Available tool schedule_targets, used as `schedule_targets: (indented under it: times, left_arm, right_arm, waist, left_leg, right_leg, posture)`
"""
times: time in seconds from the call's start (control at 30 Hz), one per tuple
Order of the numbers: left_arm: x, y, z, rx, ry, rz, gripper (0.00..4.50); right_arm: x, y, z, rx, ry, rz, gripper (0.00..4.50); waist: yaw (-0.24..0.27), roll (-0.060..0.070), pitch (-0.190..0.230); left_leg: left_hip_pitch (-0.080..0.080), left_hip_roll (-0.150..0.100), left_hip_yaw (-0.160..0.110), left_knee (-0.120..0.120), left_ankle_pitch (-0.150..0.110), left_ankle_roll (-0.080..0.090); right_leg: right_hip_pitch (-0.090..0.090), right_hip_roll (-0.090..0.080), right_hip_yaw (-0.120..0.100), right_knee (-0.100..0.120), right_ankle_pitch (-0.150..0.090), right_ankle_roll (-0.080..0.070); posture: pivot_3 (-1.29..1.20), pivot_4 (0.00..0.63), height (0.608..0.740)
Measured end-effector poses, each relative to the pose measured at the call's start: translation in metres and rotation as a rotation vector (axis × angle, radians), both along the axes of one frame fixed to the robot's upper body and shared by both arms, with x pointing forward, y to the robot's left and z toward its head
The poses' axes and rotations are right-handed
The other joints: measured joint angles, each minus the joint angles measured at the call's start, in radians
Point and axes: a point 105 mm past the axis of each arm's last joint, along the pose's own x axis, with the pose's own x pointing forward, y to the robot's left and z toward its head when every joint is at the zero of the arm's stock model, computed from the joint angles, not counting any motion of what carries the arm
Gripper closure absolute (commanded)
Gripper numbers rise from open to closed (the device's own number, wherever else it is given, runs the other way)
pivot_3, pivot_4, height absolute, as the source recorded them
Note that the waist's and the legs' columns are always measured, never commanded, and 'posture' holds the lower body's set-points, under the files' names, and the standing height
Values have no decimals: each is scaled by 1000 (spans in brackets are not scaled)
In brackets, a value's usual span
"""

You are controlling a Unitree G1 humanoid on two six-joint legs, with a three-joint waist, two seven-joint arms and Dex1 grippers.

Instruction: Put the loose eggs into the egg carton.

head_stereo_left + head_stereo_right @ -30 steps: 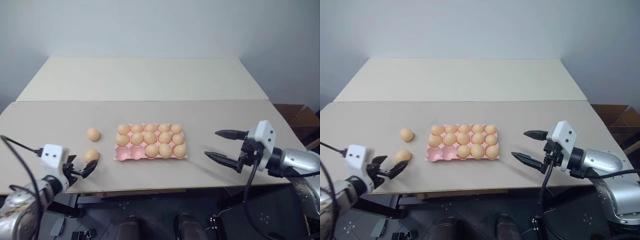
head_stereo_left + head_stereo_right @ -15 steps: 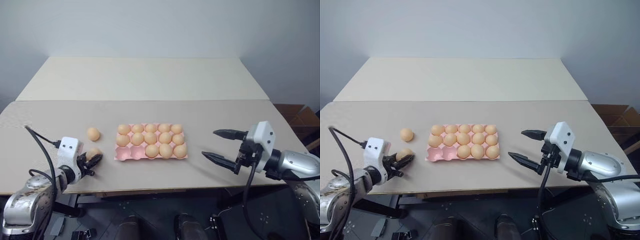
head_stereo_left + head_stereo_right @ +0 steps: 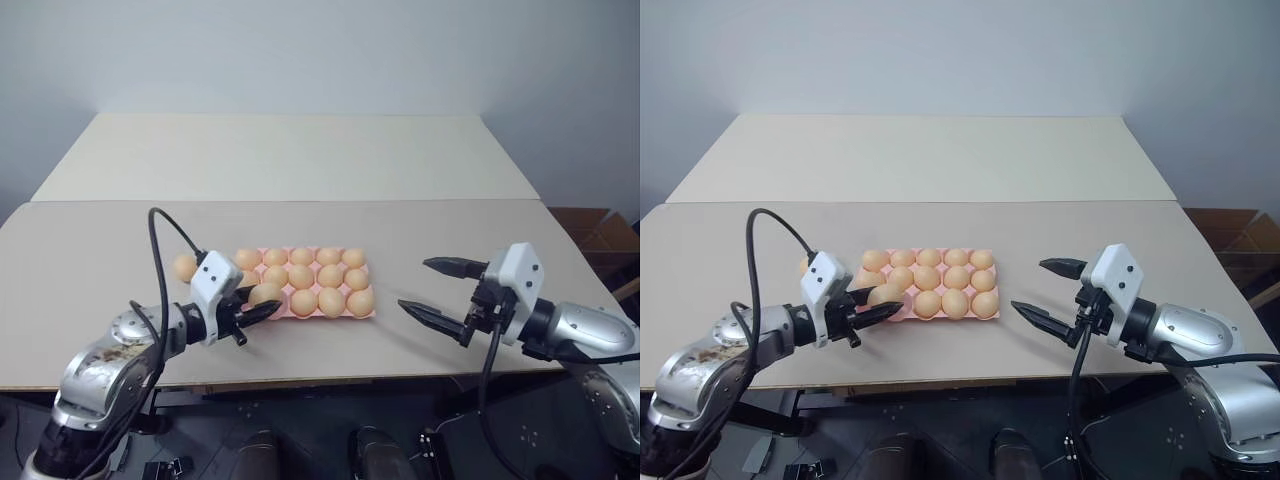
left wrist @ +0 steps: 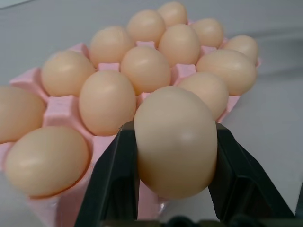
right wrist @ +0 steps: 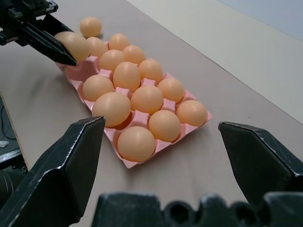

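On the beige table (image 3: 420,230) the pink egg carton (image 3: 352,313) lies nearly full, one loose egg (image 3: 184,267) rests just beside its left end, the left gripper (image 3: 256,309) has its fingers closed on another egg (image 3: 265,294) over the carton's near-left corner, and the right gripper (image 3: 438,290) holds its fingers wide apart, empty.

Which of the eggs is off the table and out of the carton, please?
The egg clamped in the left tool, above the carton's near-left corner.

On the beige desk (image 3: 90,250) we see the pink egg carton (image 3: 345,313) and one loose egg (image 3: 184,267) beside it.
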Motion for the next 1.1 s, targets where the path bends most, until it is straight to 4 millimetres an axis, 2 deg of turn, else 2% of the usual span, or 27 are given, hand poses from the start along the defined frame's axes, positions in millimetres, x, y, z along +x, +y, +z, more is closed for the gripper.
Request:
schedule_targets:
  times: [0.27,0.5,0.63,0.73,0.83,0.93,1.1]
  left_arm:
    - [2,3,0,26,18,-1,13]
    - [-8,43,22,8,-66,107,13]
    - [-28,83,37,-7,-122,164,13]
    - [-46,122,47,29,-154,246,13]
    - [-64,148,52,45,-160,305,13]
    - [-80,161,49,39,-140,339,13]
    - [-91,165,38,-1,-112,370,13]
  right_arm:
    - [-1,1,0,3,3,-9,0]
    - [0,3,1,6,1,-7,0]
    - [0,4,2,10,1,4,0]
    - [0,2,0,5,16,10,0]
    - [1,1,-1,3,22,19,0]
    - [1,-1,-2,0,26,31,0]
    - [2,-4,-5,-10,30,48,0]
  waist:
    - [-1,0,0]
    - [-8,0,0]
    - [-12,0,0]
    - [-12,1,0]
    - [-9,1,0]
    - [-4,1,0]
    - [2,1,0]
  left_leg:
    - [0,0,0,0,0,0]
    - [0,1,0,0,0,0]
    - [0,1,0,0,0,0]
    - [1,1,1,0,0,0]
    - [1,1,2,0,0,0]
    - [1,1,2,0,0,0]
    - [1,2,2,0,0,0]
  right_leg:
    - [0,0,0,0,-1,2]
    - [0,-1,0,0,-1,2]
    - [-1,-1,0,0,-3,-1]
    - [-1,-1,0,0,-6,-4]
    - [-1,-2,0,0,-7,-2]
    - [0,-3,0,-1,-8,-1]
    - [-1,-3,0,-1,-8,-1]
  posture:
    - [0,150,740]
    - [0,150,740]
    - [0,150,740]
    - [0,150,740]
    - [0,150,740]
    - [0,150,740]
    - [0,150,740]
